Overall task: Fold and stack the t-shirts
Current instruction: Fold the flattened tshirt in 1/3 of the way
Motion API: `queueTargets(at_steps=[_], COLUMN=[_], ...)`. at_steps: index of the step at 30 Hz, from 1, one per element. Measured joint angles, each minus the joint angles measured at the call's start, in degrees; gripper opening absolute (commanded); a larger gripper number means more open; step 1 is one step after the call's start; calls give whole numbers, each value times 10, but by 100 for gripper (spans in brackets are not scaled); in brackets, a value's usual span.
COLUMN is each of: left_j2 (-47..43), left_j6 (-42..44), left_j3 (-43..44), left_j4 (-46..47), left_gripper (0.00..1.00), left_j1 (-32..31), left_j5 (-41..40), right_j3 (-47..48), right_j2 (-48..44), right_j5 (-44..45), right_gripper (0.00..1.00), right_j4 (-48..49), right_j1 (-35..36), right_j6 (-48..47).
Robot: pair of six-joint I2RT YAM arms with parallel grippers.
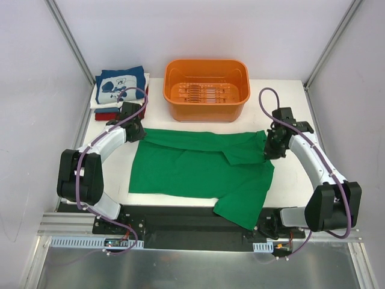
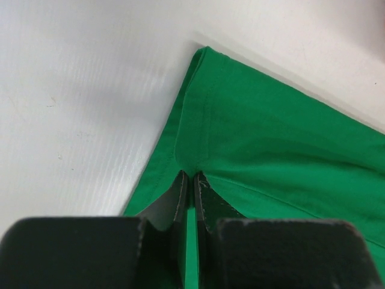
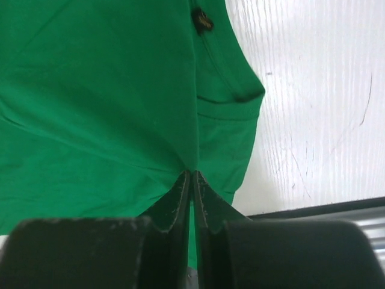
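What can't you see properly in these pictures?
Top view: the navy printed folded t-shirt covers the shirts beneath; only edges show.
Left wrist view: the body of the left gripper blocks the plain bright green cloth t-shirt below.
Right wrist view: a small dark mark, too small to identify.

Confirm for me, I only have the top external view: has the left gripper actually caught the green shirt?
Observer: Yes. In the left wrist view the left gripper is shut on the green t-shirt by its hemmed edge, near a corner.
Operator: And the right?
Observer: The right gripper is shut on a ridge of the same cloth, drawn to a point at its fingertips.
Operator: Anything odd there?
Observer: A small dark mark sits on the cloth by a seam; I cannot tell what it is.
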Motion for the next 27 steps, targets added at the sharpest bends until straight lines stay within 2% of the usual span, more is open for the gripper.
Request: queueTargets(at_steps=[2, 3, 4, 5, 6, 7, 8, 10, 12, 13, 19, 23, 27], left_j2=[0, 0, -1, -2, -3, -6, -10, -26, -48, -62, -132, -106, -37], left_j6=[0, 0, 0, 0, 1, 2, 2, -1, -1, -5, -6, -8, -12], left_j3=[-3, -6, -7, -11, -15, -19, -22, -29, -30, -31, -23, -9, 7], left_j4=[-1, 0, -1, -1, -4, -6, -9, -20, -32, -35, -36, -21, -3], left_gripper=[5, 11, 18, 38, 51, 59, 69, 96, 99, 99, 99, 99, 99], left_j1=[0, 0, 0, 0, 0, 0, 0, 0, 0, 0, 3, 2, 0], left_j5=[0, 0, 0, 0, -1, -2, -4, -10, -13, -12, 44, 116, 168], right_j3=[-10, -16, -23, -31, -38, -43, -47, -52, -52, -52, -39, -6, 45], right_j2=[0, 0, 0, 1, 3, 6, 9, 13, 14, 14, 12, 48, 140], right_j5=[0, 0, -2, -3, -5, -5, -6, -9, -8, -9, -58, -121, -153], right_gripper=[16, 21, 31, 37, 44, 63, 72, 94, 100, 97, 96, 96, 96], right_j4=[-8, -10, -12, -14, -18, -21, -23, -29, -32, -32, 10, 81, 147], right_j1=[0, 0, 0, 1, 2, 3, 3, 6, 7, 8, 8, 8, 8], right_j6=[4, 5, 7, 8, 10, 12, 12, 11, 11, 10, 5, 7, 8])
